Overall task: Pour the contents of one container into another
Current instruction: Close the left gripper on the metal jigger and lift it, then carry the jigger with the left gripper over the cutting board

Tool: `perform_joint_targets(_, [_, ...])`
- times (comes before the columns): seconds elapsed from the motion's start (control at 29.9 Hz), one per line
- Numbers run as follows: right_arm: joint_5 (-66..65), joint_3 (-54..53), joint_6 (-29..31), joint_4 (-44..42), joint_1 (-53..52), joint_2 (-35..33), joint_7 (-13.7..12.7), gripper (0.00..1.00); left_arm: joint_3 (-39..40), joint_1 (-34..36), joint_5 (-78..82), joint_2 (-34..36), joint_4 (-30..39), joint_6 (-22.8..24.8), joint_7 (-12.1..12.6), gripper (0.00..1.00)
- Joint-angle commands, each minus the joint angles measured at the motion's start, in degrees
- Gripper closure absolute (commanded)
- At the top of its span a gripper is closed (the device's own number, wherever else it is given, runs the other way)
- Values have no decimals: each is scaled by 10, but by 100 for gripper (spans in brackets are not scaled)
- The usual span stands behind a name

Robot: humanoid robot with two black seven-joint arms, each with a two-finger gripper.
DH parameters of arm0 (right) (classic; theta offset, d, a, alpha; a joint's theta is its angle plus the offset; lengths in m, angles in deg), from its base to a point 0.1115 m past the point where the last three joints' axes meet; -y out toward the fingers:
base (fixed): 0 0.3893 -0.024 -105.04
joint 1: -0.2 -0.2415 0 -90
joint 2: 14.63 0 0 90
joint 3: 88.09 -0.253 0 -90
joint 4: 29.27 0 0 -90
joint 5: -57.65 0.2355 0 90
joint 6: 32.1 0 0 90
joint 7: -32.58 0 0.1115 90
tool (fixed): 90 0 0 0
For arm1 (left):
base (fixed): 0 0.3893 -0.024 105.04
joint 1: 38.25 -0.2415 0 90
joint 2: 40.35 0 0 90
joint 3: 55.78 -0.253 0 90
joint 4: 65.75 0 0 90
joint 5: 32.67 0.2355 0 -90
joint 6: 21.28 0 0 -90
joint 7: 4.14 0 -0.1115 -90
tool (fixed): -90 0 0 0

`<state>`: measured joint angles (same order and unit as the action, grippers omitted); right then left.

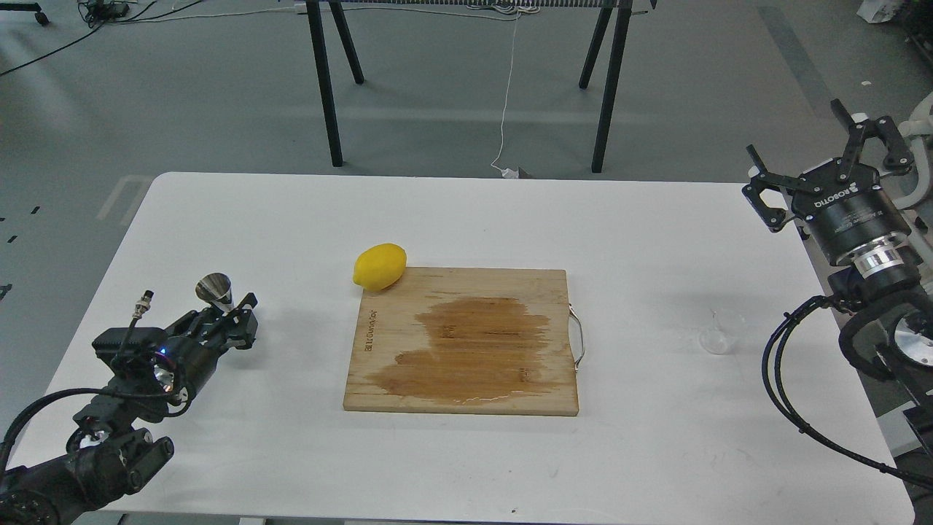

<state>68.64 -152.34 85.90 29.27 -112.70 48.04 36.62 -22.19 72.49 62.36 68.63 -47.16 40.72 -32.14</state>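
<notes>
The steel jigger (214, 289) stands upright near the table's left side; only its upper cone shows, because my left gripper (228, 309) hides the lower cone. That gripper is mostly closed, with a finger on either side of the jigger's lower half, and holds it. The clear glass cup (719, 332) stands upright near the right side of the table, faint against the white top. My right gripper (828, 157) is open and empty, raised at the table's right edge, well behind and to the right of the cup.
A wooden cutting board (466, 379) with a dark wet patch and a metal handle lies mid-table. A yellow lemon (379, 266) rests at its far left corner. The white table (466, 219) has bare surface behind and in front of the board.
</notes>
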Motion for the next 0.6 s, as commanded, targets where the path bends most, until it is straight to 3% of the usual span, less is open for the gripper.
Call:
perform_joint_targets(0.0, [0, 0, 0, 0, 2, 1, 0, 1, 0, 0, 0, 0, -1, 0, 0, 83])
perform_joint_targets(0.17, [0, -1, 0, 0, 5, 0, 0, 1, 1, 7, 0, 1, 3, 0, 0, 97])
perform_joint_targets(0.37, [0, -9, 0, 0, 5, 1, 0, 1, 1, 52, 2, 7, 45, 0, 0, 98])
perform_joint_targets(0.57, [0, -11, 0, -1, 5, 1, -1, 1, 0, 127, 7, 39, 154, 0, 0, 97])
